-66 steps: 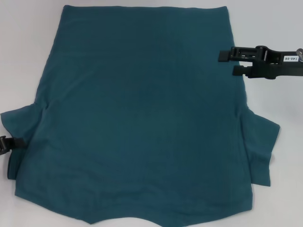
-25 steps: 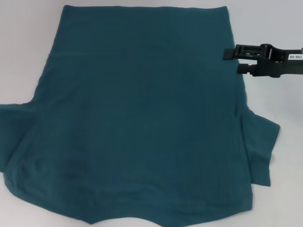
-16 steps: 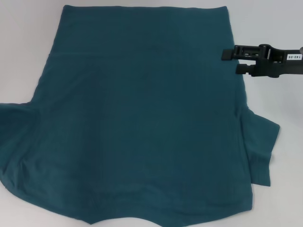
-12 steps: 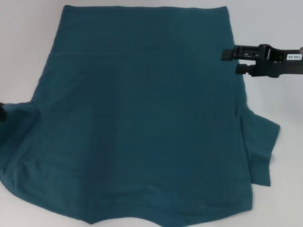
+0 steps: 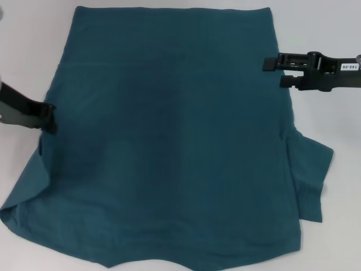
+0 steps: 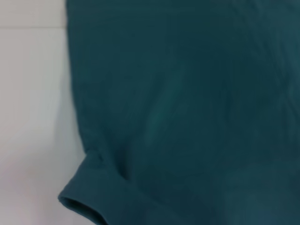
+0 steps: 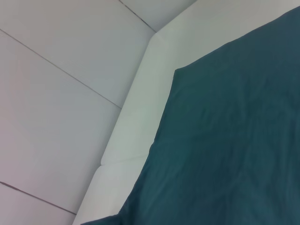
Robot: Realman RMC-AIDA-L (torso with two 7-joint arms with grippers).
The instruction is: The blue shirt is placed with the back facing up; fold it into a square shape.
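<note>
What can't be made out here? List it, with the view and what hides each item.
- Blue shirt front side: head view, it lies face down on the table.
- Right end of the shirt's neckline: head view, cut off by the picture's lower edge.
- Left gripper fingertips: head view, hidden at the shirt's edge.
- Right gripper: absent from its wrist view.

Blue shirt (image 5: 169, 141) flat on the table (image 5: 333, 226), left pincer (image 5: 49, 118) at its left edge, right pincer (image 5: 276, 72) at its right edge.

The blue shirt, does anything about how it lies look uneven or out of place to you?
Yes. The blue shirt lies unevenly: its left sleeve is folded in where the left gripper meets its edge, while the right sleeve lies spread out. The right gripper sits at the right edge.
</note>
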